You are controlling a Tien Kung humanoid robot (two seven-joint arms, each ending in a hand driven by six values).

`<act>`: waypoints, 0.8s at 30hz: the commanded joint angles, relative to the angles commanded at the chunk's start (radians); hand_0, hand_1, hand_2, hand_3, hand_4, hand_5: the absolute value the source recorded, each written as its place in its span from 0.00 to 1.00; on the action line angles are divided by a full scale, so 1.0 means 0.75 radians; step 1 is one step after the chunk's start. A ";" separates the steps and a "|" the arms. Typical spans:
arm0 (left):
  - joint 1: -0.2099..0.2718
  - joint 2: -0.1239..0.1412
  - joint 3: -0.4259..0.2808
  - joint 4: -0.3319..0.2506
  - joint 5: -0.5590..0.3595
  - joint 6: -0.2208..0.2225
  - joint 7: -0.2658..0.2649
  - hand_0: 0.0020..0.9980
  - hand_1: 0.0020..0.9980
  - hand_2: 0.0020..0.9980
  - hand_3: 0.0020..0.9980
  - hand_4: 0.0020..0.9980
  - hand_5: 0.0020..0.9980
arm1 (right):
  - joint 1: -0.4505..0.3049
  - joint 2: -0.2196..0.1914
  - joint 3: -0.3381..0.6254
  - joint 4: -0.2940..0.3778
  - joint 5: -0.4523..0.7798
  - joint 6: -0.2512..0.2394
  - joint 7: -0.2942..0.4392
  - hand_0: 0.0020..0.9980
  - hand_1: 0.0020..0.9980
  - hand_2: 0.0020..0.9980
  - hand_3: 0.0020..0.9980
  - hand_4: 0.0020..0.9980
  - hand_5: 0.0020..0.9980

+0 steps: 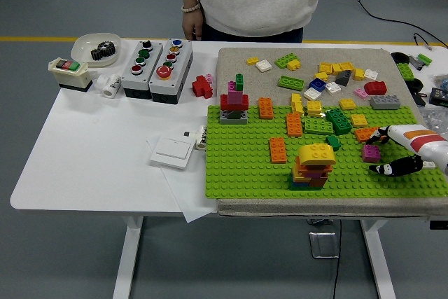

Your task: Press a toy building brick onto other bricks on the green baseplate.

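Your right hand (pixel 392 152) rests on the green baseplate (pixel 245 173) at its right edge, fingers spread, holding nothing, with a magenta brick (pixel 371 153) between them. It looks light, rigid and smooth; pinch its side walls

The baseplate (pixel 238 166) lies on a mat (pixel 231 68) at the worktop's (pixel 91 159) 3 o'clock half. A brick stack (pixel 313 166) stands near the plate's 6 o'clock edge, a tower (pixel 234 106) at its 10 o'clock corner. Loose bricks (pixel 336 78) lie on the mat at 12. Two button boxes (pixel 155 61) sit at the worktop's 11, a wall switch (pixel 172 151) at the baseplate's 9. The right hand (pixel 392 152) rests at the plate's 3 o'clock edge.
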State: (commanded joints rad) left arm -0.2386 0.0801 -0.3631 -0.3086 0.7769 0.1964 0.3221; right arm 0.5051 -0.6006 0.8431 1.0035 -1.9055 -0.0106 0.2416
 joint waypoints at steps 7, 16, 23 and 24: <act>-0.001 0.000 0.000 -0.001 0.002 -0.001 0.001 0.78 0.77 0.74 0.59 0.65 0.66 | 0.003 0.002 -0.006 -0.009 -0.005 -0.009 0.002 0.58 0.58 0.65 0.64 0.83 0.39; 0.000 0.000 0.001 -0.001 0.003 -0.001 0.001 0.78 0.77 0.74 0.59 0.65 0.66 | 0.006 0.007 -0.012 -0.020 -0.025 -0.030 0.002 0.51 0.53 0.59 0.61 0.79 0.39; 0.001 -0.001 0.000 -0.001 0.004 -0.001 0.001 0.78 0.77 0.74 0.59 0.65 0.66 | 0.005 0.010 -0.015 -0.029 -0.037 -0.042 0.005 0.48 0.51 0.58 0.59 0.77 0.39; 0.001 -0.001 0.000 -0.001 0.004 -0.001 0.001 0.78 0.77 0.74 0.59 0.65 0.66 | 0.005 0.010 -0.015 -0.030 -0.038 -0.044 0.006 0.48 0.51 0.58 0.59 0.77 0.39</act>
State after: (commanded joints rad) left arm -0.2381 0.0791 -0.3634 -0.3092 0.7798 0.1953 0.3232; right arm 0.5088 -0.5929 0.8321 0.9809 -1.9342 -0.0438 0.2457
